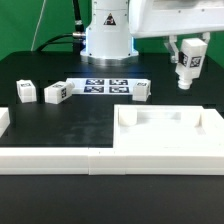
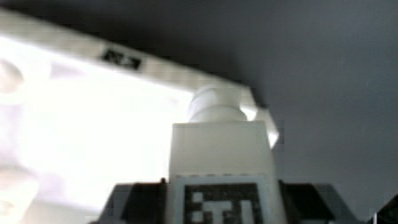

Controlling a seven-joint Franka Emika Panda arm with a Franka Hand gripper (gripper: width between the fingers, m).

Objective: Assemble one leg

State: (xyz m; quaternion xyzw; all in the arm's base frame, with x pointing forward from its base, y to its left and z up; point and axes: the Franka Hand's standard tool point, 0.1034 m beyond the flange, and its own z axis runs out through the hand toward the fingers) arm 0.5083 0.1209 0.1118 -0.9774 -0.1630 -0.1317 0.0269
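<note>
My gripper (image 1: 187, 55) is in the air at the exterior view's upper right, shut on a white leg (image 1: 186, 70) with a tag on its side. The leg hangs upright below the fingers, above the table behind the large white tray-like piece (image 1: 165, 132). In the wrist view the gripper (image 2: 222, 205) holds the leg (image 2: 221, 150) between dark fingers (image 2: 135, 200), its round peg end pointing away. The tray-like piece (image 2: 89, 110) lies below, beside the peg end. Three more legs lie on the table: two at the left (image 1: 24, 91) (image 1: 55, 93) and one near the middle (image 1: 140, 91).
The marker board (image 1: 105, 85) lies in front of the robot base (image 1: 107, 35). Long white border rails run along the front (image 1: 60, 158) and the left edge (image 1: 3, 122).
</note>
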